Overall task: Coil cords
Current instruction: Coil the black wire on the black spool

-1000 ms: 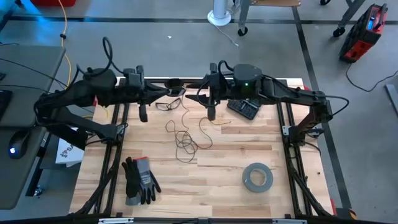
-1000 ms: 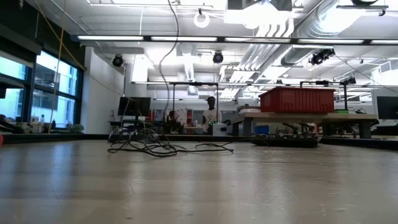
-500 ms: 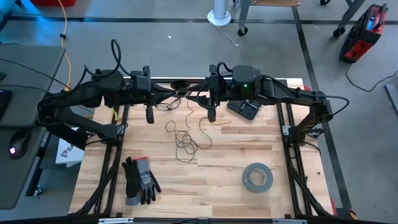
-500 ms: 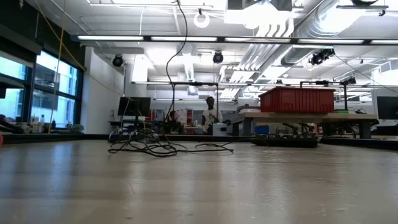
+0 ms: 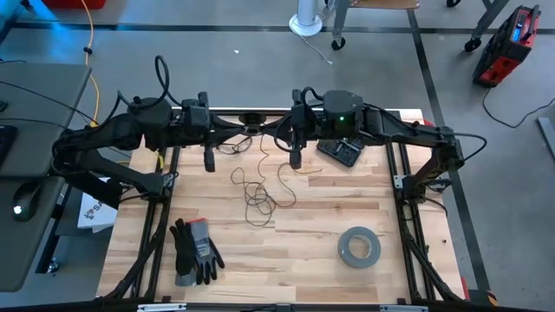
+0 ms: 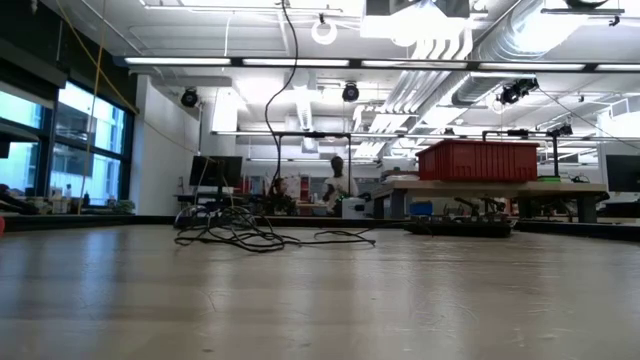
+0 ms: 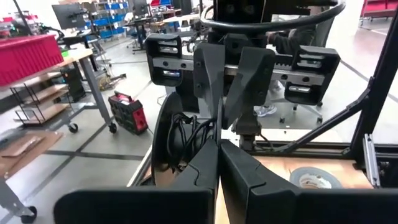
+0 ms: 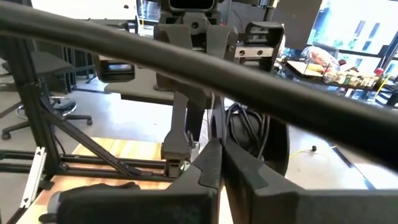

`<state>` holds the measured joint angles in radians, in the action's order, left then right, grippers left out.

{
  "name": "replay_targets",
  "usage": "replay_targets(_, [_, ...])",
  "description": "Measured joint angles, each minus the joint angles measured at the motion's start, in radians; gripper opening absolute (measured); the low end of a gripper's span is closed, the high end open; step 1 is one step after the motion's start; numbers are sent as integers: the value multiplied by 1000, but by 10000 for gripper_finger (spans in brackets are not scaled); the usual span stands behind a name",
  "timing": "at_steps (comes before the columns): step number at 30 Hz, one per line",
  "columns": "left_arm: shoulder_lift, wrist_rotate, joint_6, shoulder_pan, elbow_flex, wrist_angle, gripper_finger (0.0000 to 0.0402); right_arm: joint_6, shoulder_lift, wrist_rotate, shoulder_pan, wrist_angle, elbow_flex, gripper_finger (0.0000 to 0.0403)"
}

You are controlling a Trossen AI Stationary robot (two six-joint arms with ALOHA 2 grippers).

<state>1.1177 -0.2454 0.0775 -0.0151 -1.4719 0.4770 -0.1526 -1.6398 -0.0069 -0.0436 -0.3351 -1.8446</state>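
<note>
The thin dark cord (image 5: 256, 192) lies in loose loops on the wooden table, and one strand (image 6: 290, 90) climbs from the pile (image 6: 240, 236) up out of the low view. My left gripper (image 5: 232, 126) and right gripper (image 5: 276, 134) meet tip to tip above the table's far middle, both shut, with the raised strand between them. A round black spool (image 7: 177, 134) with wound cord shows just beyond the fingertips, toward the far edge (image 8: 273, 146). What it rests on is hidden. My left gripper pinches the raised strand of the cord at its fingertips (image 7: 211, 155), coming level from the table's left. The strand hangs slack below it down to the loops on the table. My right gripper is shut on the same strand (image 7: 219, 109) right opposite, coming level from the table's right. Its fingertips (image 8: 211, 158) hide the exact spot.
A grey tape roll (image 5: 359, 247) lies near the front right and a pair of dark gloves (image 5: 195, 250) at the front left. A black keypad-like device (image 5: 340, 152) sits under the right arm. Bare wood lies in the middle front.
My left gripper has moved a little toward the table's right, up to the right gripper, carrying the strand. My right gripper has shut at the meeting point. The pile on the table has stayed put.
</note>
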Motion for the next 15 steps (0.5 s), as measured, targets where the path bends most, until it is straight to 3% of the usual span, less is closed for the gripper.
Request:
replay_targets(6, [-37,37,-43,1,-2,42,48,-6,4,8,2,-54,0,1])
replay_targets(15, [-3,57,12,0,-1,141,127,-38,1,7,1,-107,0,1])
